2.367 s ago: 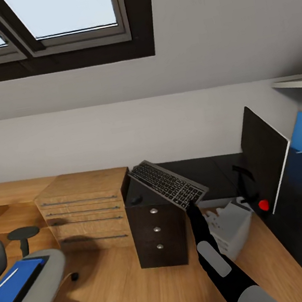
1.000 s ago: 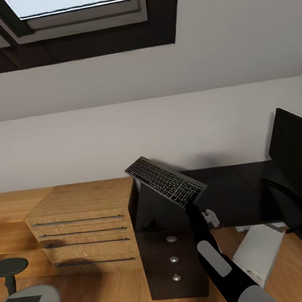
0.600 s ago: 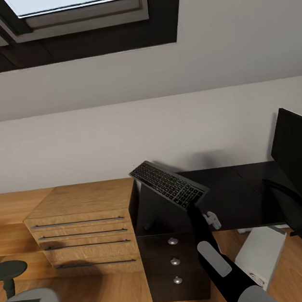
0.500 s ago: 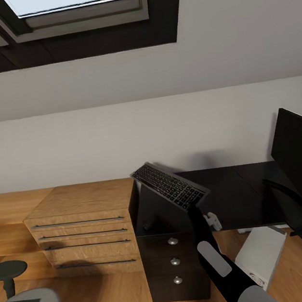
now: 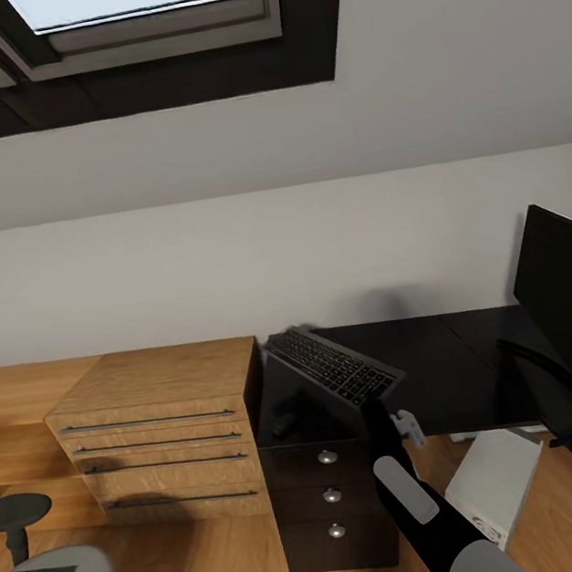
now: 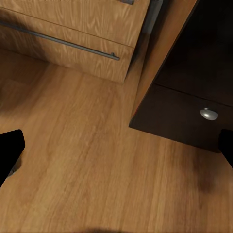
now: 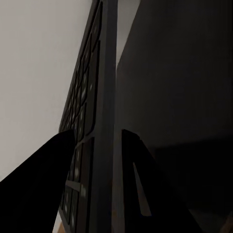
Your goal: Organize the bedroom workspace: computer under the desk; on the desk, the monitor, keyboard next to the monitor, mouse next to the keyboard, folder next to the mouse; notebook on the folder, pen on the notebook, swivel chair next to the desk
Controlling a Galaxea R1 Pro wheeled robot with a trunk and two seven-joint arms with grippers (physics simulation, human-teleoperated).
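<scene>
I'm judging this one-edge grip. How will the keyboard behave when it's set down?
Probably stiff: the keyboard stays flat though the right hand pinches only one edge. Likely light, being so slim. Tilted over the desk, it may pivot in the grip or slide on the glossy top.

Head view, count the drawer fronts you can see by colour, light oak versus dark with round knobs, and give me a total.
Light oak drawer fronts: 4
Dark drawer fronts with round knobs: 3
Total: 7
</scene>
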